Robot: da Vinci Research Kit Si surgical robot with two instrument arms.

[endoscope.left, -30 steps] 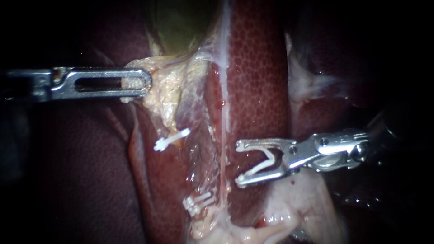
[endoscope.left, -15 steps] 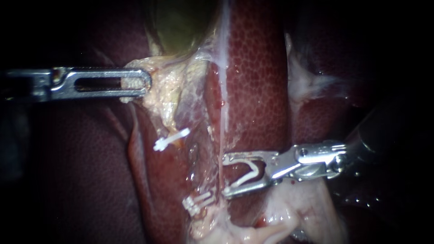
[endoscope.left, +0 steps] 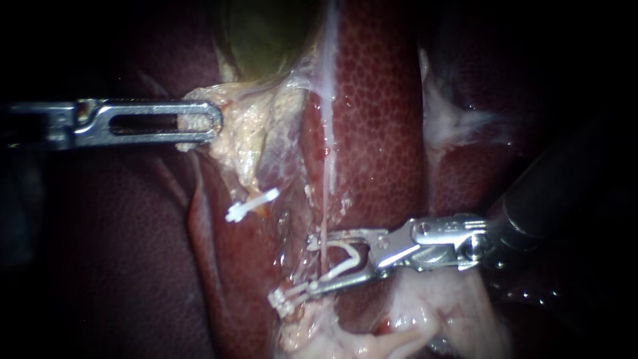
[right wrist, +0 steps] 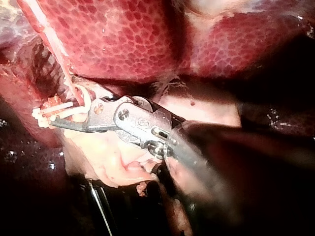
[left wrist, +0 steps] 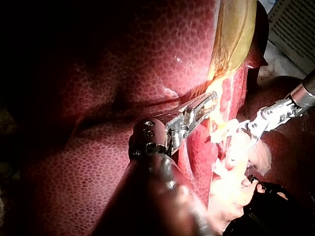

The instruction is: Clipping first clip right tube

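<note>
While the left instrument (endoscope.left: pixel 214 124) is gripping pale yellow fatty tissue (endoscope.left: pixel 242 143), the right instrument (endoscope.left: pixel 312 264) is holding an open white plastic clip (endoscope.left: pixel 345 256) between its jaws, straddling the thin pale right tube (endoscope.left: pixel 325 199).

Bright central light, glare on the right instrument (endoscope.left: pixel 318 264) and wet liver (endoscope.left: pixel 379 113), dark edges.

Endoscope sits close over the liver (endoscope.left: pixel 379 119); wrist cameras look along the left instrument (left wrist: pixel 211 100) and right instrument (right wrist: pixel 64 104) onto it
</note>
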